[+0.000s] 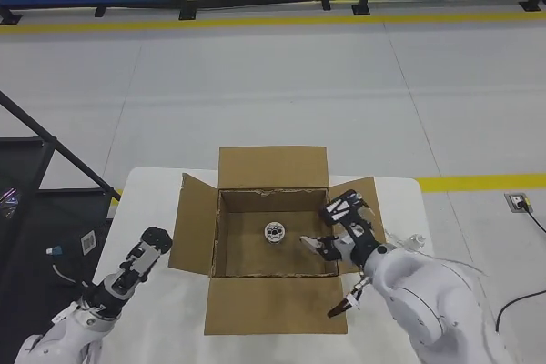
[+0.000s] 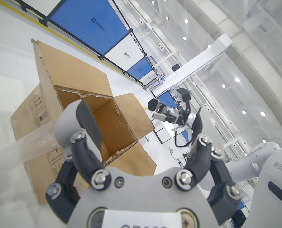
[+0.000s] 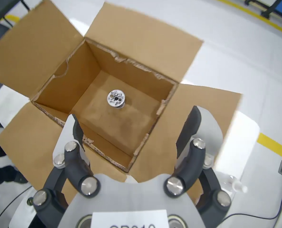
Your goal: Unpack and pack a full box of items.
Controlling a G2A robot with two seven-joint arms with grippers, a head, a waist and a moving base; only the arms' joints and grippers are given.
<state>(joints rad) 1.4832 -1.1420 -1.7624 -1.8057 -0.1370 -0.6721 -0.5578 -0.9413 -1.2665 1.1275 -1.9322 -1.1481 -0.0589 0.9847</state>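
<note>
The right gripper [image 3: 135, 117] hangs wide open and empty above the right edge of the open box [image 3: 141, 36]. Its wrist view looks down on 1 round, holed metal disc [image 3: 116, 98] on the box floor. The left gripper [image 2: 141, 112], equally spread and empty, sits beside the box's left outer wall, whose printed marks the left wrist view shows.

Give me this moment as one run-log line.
box open, flaps out | one round metal part on its floor | right hand open above box | left hand open beside box
</note>
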